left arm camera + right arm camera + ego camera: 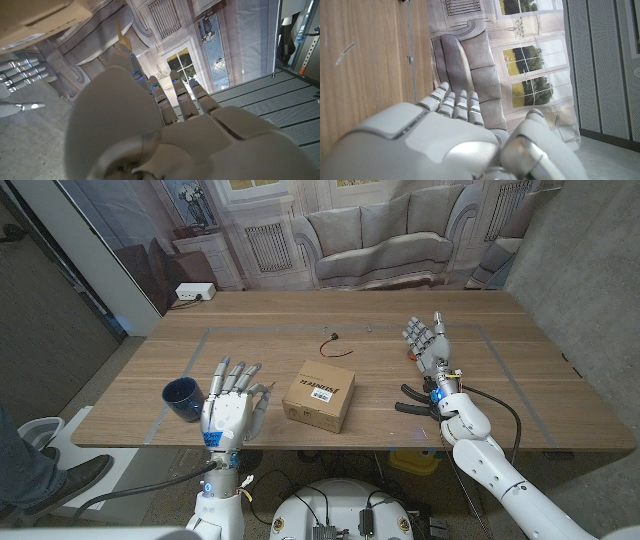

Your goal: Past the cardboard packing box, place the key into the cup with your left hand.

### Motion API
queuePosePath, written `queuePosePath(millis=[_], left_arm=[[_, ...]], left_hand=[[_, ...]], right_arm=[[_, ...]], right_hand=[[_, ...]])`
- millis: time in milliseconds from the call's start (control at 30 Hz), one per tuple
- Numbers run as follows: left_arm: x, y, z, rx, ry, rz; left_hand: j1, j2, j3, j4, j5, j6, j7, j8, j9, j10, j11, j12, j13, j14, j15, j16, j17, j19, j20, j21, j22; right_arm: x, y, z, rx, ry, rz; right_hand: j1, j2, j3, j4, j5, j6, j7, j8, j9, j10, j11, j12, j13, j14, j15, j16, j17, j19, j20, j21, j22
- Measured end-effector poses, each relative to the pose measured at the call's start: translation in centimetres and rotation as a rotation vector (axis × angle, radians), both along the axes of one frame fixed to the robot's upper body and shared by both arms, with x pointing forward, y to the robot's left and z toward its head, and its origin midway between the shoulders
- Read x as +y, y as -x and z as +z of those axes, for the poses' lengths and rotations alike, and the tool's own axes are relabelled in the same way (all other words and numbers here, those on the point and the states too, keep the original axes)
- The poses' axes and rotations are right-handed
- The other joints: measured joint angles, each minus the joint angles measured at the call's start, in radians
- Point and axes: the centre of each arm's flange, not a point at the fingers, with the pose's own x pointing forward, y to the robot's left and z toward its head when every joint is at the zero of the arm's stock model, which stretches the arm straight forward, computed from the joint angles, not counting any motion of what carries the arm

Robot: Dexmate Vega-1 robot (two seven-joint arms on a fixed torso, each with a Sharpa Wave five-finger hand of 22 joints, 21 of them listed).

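The small dark connector on a thin cord (331,341) lies far beyond the brown cardboard packing box (319,396): light, stiff, flat, best pinched by its cord. Left hand (230,404) has fingers closed on a small thing, near the dark blue cup (183,399); right hand has fingers released, far from the cup.

From my head I look steeply down over the wooden table (330,330), both arms entering from the bottom corners. My left wrist camera sits tight behind my left hand (165,125), turned over, and shares the cardboard box (35,20) with the head view. My right wrist camera hugs my right hand (445,135), grazing the tabletop toward the printed backdrop (520,60).
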Motion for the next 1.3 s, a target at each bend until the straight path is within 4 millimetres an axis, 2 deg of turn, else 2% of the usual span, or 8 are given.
queuePosePath(millis=[67,167,733,1133,1200,1300], left_arm=[[0.3,-0.1,-0.1,0.013,0.014,0.009],[1.1,0.5,0.8,0.009,0.021,0.018],[5.6,0.7,3.5,0.026,0.103,0.1],[8.0,1.0,4.2,0.04,0.126,0.183],[8.1,1.0,4.2,0.045,0.128,0.192],[8.7,1.2,4.1,0.049,0.128,0.217]], left_hand=[[0.0,0.0,0.0,0.0,0.0,0.0,0.0,0.0,0.0,0.0,0.0,0.0,0.0,0.0,0.0,0.0,0.0,0.0,0.0,0.0,0.0],[0.0,0.0,0.001,0.001,0.0,0.0,0.0,0.0,0.003,0.0,0.0,0.0,0.0,0.0,0.0,0.0,0.0,0.0,0.0,0.0,0.0],[0.0,0.0,0.007,0.007,0.0,-0.002,0.001,0.0,-0.002,0.01,-0.001,-0.005,0.0,0.0,0.0,0.0,0.0,0.0,0.0,0.0,0.0],[0.0,0.0,0.008,0.008,0.0,-0.002,0.001,0.0,-0.002,0.011,0.0,-0.006,0.002,0.005,-0.005,-0.008,0.0,0.0,0.0,0.0,-0.002],[0.0,0.0,0.008,0.008,0.0,-0.007,0.003,0.016,-0.002,0.011,0.0,-0.006,0.002,0.005,-0.005,-0.008,0.0,0.0,0.0,0.0,-0.002],[0.0,0.0,0.008,0.008,0.0,-0.007,0.003,0.015,-0.001,0.011,0.0,-0.005,0.002,0.005,-0.005,-0.008,0.0,0.0,0.0,0.0,-0.002]], right_arm=[[0.0,-0.1,0.1,-0.001,0.0,0.001],[0.3,-0.3,0.1,0.003,0.004,0.006],[0.8,-1.0,0.4,0.015,0.014,0.018],[1.2,-2.0,0.6,0.029,0.015,0.029],[1.2,-2.1,0.7,0.029,0.015,0.029],[1.4,-2.4,0.8,0.031,0.017,0.035]], right_hand=[[-0.004,0.004,0.0,0.0,0.0,0.0,0.0,0.0,0.0,0.0,0.0,0.0,0.0,0.0,0.0,0.0,0.0,0.0,0.0,0.0,0.0],[-0.004,0.004,0.0,0.0,0.0,0.0,0.0,0.0,0.0,0.0,0.0,0.0,0.0,0.0,0.0,0.0,0.0,0.0,0.0,0.0,0.0],[-0.004,0.004,0.0,0.0,0.0,0.0,0.0,0.0,0.0,0.0,0.0,0.0,0.0,0.0,0.0,0.0,-0.003,0.0,0.0,0.0,0.0],[-0.004,0.004,-0.004,-0.004,0.0,0.0,0.0,0.0,0.0,0.0,0.0,0.0,0.0,0.0,0.0,0.0,-0.002,0.0,0.0,0.0,0.0],[-0.004,0.004,-0.004,-0.004,0.0,0.0,0.0,0.0,0.0,0.0,0.0,0.0,0.0,0.0,0.0,0.0,-0.002,0.0,0.0,0.0,0.0],[-0.004,0.004,-0.004,-0.004,0.0,0.0,0.0,0.0,0.0,0.0,0.0,0.0,0.0,0.0,0.0,0.0,-0.002,0.0,0.0,0.0,0.0]])
